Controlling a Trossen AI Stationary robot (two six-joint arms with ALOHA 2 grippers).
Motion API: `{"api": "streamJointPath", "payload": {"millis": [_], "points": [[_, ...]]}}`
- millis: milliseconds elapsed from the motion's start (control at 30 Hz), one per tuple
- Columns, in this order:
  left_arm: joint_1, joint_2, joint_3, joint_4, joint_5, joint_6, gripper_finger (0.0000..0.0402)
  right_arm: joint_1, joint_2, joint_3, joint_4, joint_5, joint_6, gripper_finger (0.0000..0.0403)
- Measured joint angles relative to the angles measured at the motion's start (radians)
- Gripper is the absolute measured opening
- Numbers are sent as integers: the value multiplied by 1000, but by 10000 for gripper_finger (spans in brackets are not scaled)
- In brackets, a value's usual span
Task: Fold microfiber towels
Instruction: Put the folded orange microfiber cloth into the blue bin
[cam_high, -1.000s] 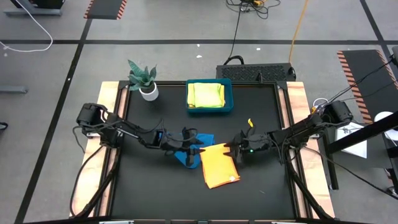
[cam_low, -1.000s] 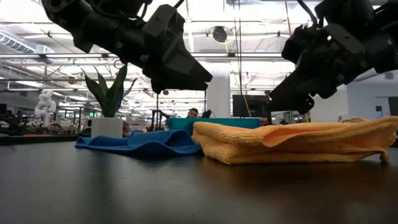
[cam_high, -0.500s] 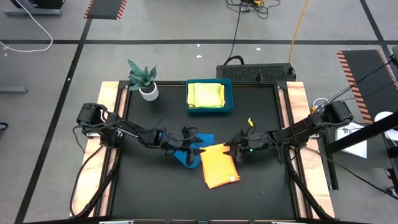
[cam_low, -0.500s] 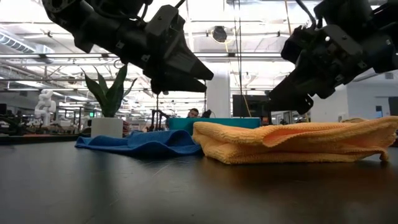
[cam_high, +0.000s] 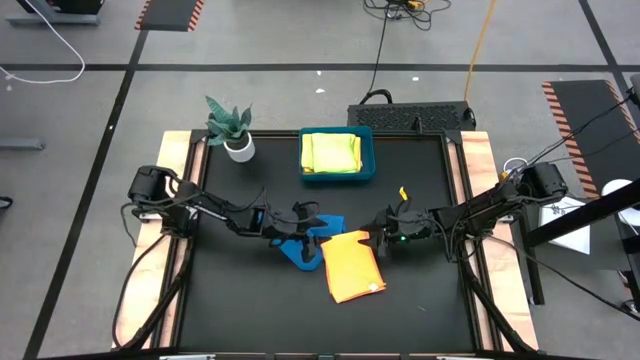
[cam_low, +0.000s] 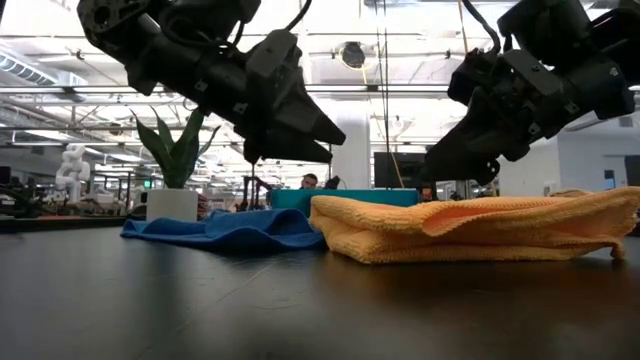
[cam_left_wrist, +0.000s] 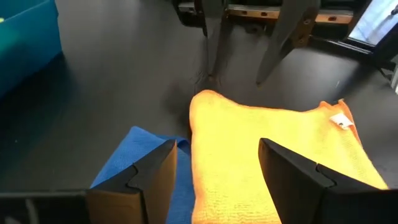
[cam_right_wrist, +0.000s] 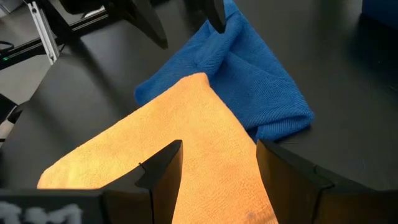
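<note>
Overhead, table-level, two wrist views.

Black tabletop (cam_high: 240, 300) lies bare along near edge and both near corners, so room to pass there. Mid-table blocked: folded orange microfiber towel (cam_high: 352, 266) overlaps crumpled blue microfiber towel (cam_high: 298, 250). Left gripper (cam_high: 318, 222) hangs open over blue one, right gripper (cam_high: 378, 238) open at orange one's far corner, narrow gap betw. them. Far side: teal rectangular plastic tray (cam_high: 367, 150) w/ yellow-green cloths (cam_high: 331, 152), and potted green plant in white pot (cam_high: 232, 130) at far-left corner.
</note>
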Motion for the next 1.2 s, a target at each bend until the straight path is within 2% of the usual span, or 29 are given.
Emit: {"api": "streamJointPath", "payload": {"millis": [333, 567, 733, 933, 1033, 1200], "points": [[0, 0, 0, -9, 3, -14, 230, -11, 0, 0, -26, -2, 3, 197], [36, 0, 0, -80, 146, -29, 230, -60, 0, 0, -45, -83, 11, 197], [71, 19, 0, -83, 181, -64, 230, -94, 0, 0, -97, -115, 6, 199], [93, 125, 1, 56, 331, -91, 230, -109, 1, 0, -106, -135, 0, 234], [103, 173, 1, 99, 341, -123, 230, -109, 2, 1, -114, -135, 0, 252], [119, 173, 2, 63, 328, -142, 230, -111, 42, 1, -103, -140, 2, 266]]}}
